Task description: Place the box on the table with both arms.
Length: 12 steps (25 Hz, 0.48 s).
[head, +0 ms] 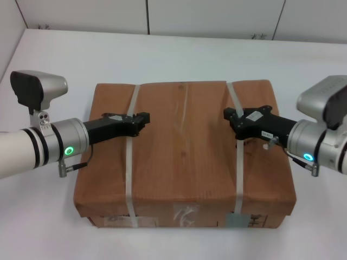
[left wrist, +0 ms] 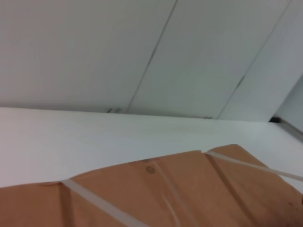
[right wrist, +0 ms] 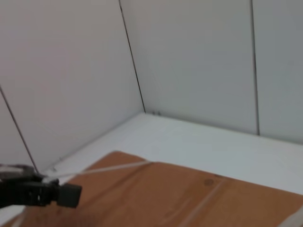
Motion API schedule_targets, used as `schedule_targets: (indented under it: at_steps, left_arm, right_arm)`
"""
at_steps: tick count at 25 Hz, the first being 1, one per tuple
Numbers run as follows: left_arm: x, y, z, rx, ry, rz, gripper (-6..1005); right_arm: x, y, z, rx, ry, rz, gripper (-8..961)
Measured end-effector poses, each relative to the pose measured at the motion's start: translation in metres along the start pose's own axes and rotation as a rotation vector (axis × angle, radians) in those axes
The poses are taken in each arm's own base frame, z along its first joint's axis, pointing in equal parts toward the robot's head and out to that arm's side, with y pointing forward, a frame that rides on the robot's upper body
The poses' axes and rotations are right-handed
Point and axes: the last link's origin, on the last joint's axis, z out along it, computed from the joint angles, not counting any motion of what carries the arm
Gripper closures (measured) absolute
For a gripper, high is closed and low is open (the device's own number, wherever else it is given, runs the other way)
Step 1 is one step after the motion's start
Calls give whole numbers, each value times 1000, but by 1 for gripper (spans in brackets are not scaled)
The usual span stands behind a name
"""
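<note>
White panelled walls back the plain white table (head: 179, 54), where the large brown taped cardboard box (head: 181, 151) sits flat. Left gripper (head: 142, 121) and right gripper (head: 230, 118) each meet a white plastic strap (head: 132, 157), presumably to share the load; whether they are clamped I cannot tell.

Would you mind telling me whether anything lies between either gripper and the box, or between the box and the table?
Nothing visible does. The left gripper and right gripper are both over the top of the box at its straps, and the box appears to rest directly on the table.
</note>
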Motion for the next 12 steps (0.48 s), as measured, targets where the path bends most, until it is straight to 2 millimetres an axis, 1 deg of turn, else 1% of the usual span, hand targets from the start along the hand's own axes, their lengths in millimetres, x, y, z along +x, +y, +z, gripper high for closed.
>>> schedule_targets:
  at_steps: [6, 12]
  left_arm:
    - [-3, -6, 1, 46, -18, 11, 948]
    - [-6, -8, -1, 58, -23, 13, 947]
  right_arm:
    - [2, 4, 7, 8, 42, 39, 951]
    - [3, 6, 7, -3, 47, 74, 951]
